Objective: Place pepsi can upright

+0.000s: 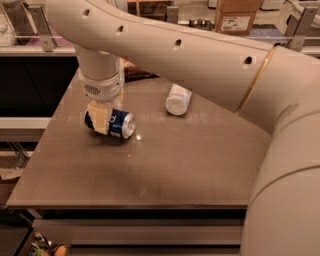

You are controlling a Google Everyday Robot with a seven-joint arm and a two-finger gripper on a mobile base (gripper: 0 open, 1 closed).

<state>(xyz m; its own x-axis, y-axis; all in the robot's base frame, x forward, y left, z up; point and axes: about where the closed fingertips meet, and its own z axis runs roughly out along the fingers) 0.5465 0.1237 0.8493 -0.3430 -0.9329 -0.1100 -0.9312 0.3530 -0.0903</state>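
Note:
The pepsi can [120, 124] is blue with a silver end facing right. It lies on its side on the left part of the brown table [190, 160]. My gripper [102, 120] comes straight down from the white wrist [100, 85] and is shut on the pepsi can around its left half. One tan finger [100, 117] shows across the front of the can; the other is hidden behind it. The can looks to be at or just above the tabletop.
A clear plastic water bottle [178, 99] with a white label lies on its side at the middle back of the table. My large white arm [210, 60] spans the upper right. Shelves and a cardboard box [237, 15] stand behind the table. The table's front edge [130, 204] is near.

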